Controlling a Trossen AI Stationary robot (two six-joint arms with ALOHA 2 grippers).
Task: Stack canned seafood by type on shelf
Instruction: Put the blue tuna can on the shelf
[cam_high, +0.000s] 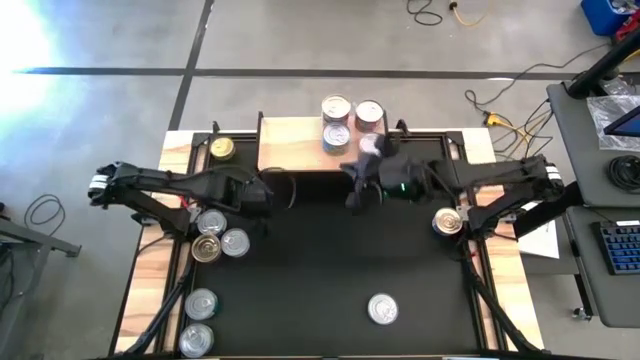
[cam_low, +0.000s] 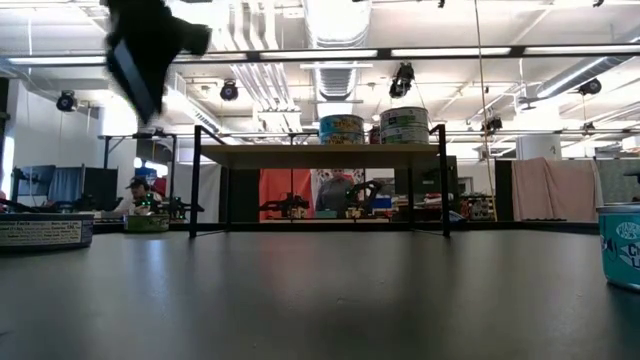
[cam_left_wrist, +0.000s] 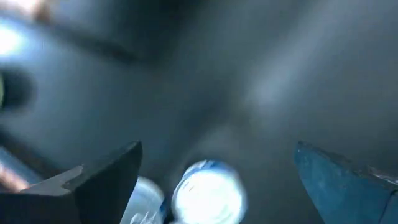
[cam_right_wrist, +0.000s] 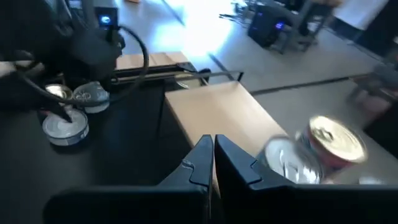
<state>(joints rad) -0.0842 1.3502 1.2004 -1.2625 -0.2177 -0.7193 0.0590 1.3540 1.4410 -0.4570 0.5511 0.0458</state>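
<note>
Nearest the low camera, a teal-labelled can (cam_low: 621, 246) is cut off at the right edge of the black mat (cam_low: 320, 300), and a flat tin (cam_low: 45, 231) is seen at the far left edge. Behind them the shelf (cam_low: 320, 155) is shown on thin black legs, with two cans on top of it: a blue-labelled one (cam_low: 341, 129) and a green-and-white one (cam_low: 404, 126), side by side.

From above, the shelf (cam_high: 290, 145) is found at the far edge of the mat, its left half bare. Four silver-lidded cans are gathered at its right end, roughly in two pairs (cam_high: 336, 107) (cam_high: 369, 112) (cam_high: 337, 136) (cam_high: 371, 146). A gold-lidded tin (cam_high: 222, 149) sits just off the shelf's left end.

The right gripper (cam_high: 356, 190) is held over the mat just in front of the shelf's right part, fingers pressed together with nothing between them, as is confirmed in the right wrist view (cam_right_wrist: 213, 152). The left gripper (cam_high: 262, 196) hangs over the mat's left side, jaws spread wide and empty; blurred silver lids (cam_left_wrist: 208, 196) are seen past its fingers.

Loose tins are scattered on the mat: a cluster of three (cam_high: 218, 236) on the left, two (cam_high: 199, 322) near the front left corner, one (cam_high: 382, 309) front centre, and a gold-lidded one (cam_high: 449, 221) on the right.
</note>
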